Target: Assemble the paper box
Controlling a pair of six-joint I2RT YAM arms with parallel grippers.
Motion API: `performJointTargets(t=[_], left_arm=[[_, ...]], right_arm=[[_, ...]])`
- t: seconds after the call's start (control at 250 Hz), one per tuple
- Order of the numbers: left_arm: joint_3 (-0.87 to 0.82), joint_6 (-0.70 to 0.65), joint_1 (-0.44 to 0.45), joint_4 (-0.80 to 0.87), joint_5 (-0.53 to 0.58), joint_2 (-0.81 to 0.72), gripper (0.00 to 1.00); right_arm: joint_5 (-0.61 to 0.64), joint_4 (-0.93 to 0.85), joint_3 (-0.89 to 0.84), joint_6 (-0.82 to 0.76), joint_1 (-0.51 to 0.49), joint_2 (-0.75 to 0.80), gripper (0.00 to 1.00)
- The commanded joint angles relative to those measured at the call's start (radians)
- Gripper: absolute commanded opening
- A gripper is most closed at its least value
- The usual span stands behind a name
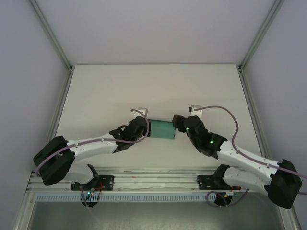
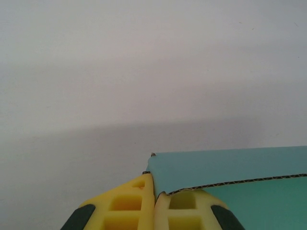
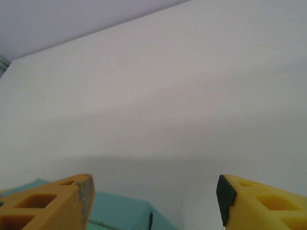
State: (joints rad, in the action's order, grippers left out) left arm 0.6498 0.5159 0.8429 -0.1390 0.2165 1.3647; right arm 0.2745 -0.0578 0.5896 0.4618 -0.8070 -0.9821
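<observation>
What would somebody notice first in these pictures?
The teal box stands out first, right between the two white and black arms in the middle of the white table. The left gripper is pinched shut on the box's edge. The right gripper is wide open at the other end.

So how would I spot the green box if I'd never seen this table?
Look at the white table, near its middle. There the paper box is pinched at its left end by the left fingers, with the right fingers open at its other end. It is the only teal-green thing among white, black and yellow.
</observation>
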Motion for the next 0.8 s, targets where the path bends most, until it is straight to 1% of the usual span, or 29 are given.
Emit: performJointTargets(t=[0.0, 0.176, 0.224, 0.272, 0.352, 0.428, 0.46, 0.556, 0.592, 0.688, 0.731, 0.795], left_arm=[[-0.065, 0.017, 0.010, 0.200, -0.071, 0.036, 0.06], [-0.065, 0.012, 0.010, 0.186, -0.089, 0.027, 0.06], [-0.060, 0.008, 0.010, 0.195, -0.084, 0.019, 0.10], [-0.057, 0.003, 0.010, 0.201, -0.082, 0.007, 0.11], [-0.052, -0.018, 0.010, 0.208, -0.085, -0.025, 0.20], [-0.041, -0.048, 0.010, 0.226, -0.100, -0.070, 0.33], [-0.036, -0.060, 0.010, 0.236, -0.103, -0.093, 0.38], [-0.015, -0.134, 0.007, 0.286, -0.139, -0.171, 0.61], [-0.002, -0.156, 0.007, 0.314, -0.148, -0.200, 0.68], [0.039, -0.173, 0.002, 0.384, -0.159, -0.266, 0.85], [0.060, -0.156, -0.004, 0.407, -0.142, -0.285, 0.99], [0.095, -0.111, -0.027, 0.445, -0.123, -0.291, 1.00]], right_arm=[[-0.064, -0.041, 0.049, 0.018, 0.023, -0.052, 0.65], [-0.095, -0.096, 0.075, 0.041, 0.028, -0.157, 0.61], [-0.098, -0.108, 0.070, 0.057, 0.029, -0.165, 0.60], [-0.099, -0.119, 0.060, 0.078, 0.029, -0.195, 0.58], [-0.103, -0.111, 0.022, 0.127, 0.029, -0.212, 0.54], [-0.131, -0.088, -0.016, 0.168, 0.029, -0.223, 0.50], [-0.141, -0.081, -0.032, 0.185, 0.029, -0.228, 0.46], [-0.205, -0.030, -0.082, 0.228, 0.029, -0.234, 0.39], [-0.222, -0.011, -0.098, 0.229, 0.028, -0.236, 0.38], [-0.202, -0.016, -0.119, 0.242, 0.027, -0.239, 0.38], [-0.192, -0.026, -0.117, 0.244, 0.028, -0.242, 0.37], [-0.191, -0.020, -0.123, 0.244, 0.027, -0.246, 0.37]])
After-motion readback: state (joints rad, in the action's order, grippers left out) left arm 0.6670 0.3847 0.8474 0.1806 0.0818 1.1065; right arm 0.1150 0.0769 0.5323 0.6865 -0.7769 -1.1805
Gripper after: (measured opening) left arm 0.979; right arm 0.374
